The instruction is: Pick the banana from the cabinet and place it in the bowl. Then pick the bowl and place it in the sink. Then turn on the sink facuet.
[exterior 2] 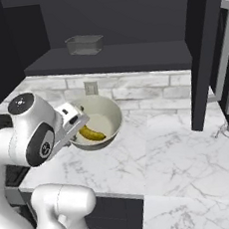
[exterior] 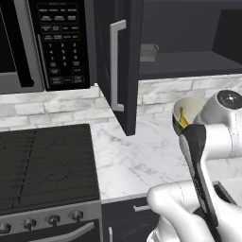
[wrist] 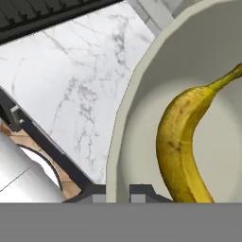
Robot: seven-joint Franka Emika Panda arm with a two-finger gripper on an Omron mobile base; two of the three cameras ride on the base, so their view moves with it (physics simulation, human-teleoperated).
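The bowl (exterior 2: 107, 113), cream inside and olive outside, is tilted over the marble counter below the open cabinet (exterior: 120, 61). The yellow banana (exterior 2: 92, 134) lies inside the bowl (wrist: 126, 108); the hand view shows the banana (wrist: 182, 142) close up. My gripper (exterior 2: 81, 122) is shut on the bowl's near rim, and in the hand view my gripper (wrist: 118, 191) has one tip on each side of the wall. The left base view has the bowl (exterior: 187, 109) and the banana (exterior: 182, 124) just past my arm. The sink is out of view. A thin grey shape (exterior 2: 221, 132) at the right may be the sink faucet.
A small clear container (exterior 2: 84, 44) sits on the cabinet shelf above the bowl. The open black cabinet door (exterior 2: 200, 52) hangs over the counter to the right. A stove (exterior: 45, 160) and a microwave (exterior: 47, 42) are to the left. Bare marble counter (exterior 2: 176, 155) stretches to the right.
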